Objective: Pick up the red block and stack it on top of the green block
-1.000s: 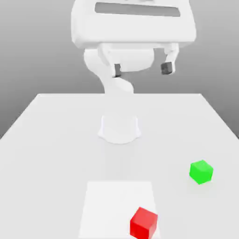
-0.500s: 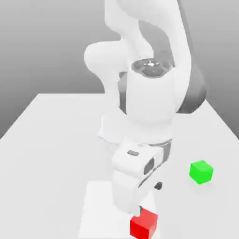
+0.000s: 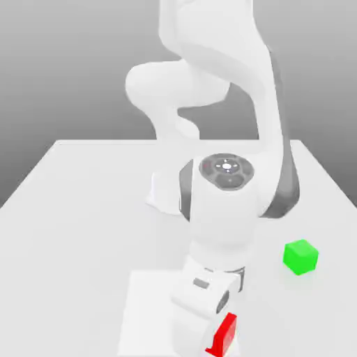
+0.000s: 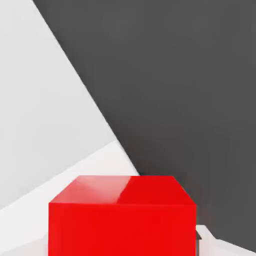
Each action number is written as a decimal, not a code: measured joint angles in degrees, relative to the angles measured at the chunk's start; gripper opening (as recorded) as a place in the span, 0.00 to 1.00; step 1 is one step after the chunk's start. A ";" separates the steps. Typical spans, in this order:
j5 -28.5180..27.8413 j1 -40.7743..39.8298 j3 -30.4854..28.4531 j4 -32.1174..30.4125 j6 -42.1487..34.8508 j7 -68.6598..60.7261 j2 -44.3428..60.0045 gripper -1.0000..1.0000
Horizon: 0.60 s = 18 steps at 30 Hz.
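The red block [image 3: 226, 335] sits on the table near the front edge, mostly covered by my white hand, which has come down onto it. My gripper [image 3: 211, 340] is shut on the red block. In the hand view the red block [image 4: 122, 215] appears very close, with its top face and one side showing. The green block [image 3: 300, 256] stands alone on the table toward the exterior view's right, well apart from the hand and a little farther back.
The white table [image 3: 77, 209] carries a lighter square patch [image 3: 150, 307] under the hand. The arm's base [image 3: 162, 192] stands at the table's middle rear, and the bent arm [image 3: 223, 209] towers over the centre.
The arm swung down from high at the back to the red block. The hand dropped lower over it and the jaws went from open to shut.
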 joint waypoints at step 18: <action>-6.06 23.72 13.17 -20.03 8.38 -0.44 -11.77 0.00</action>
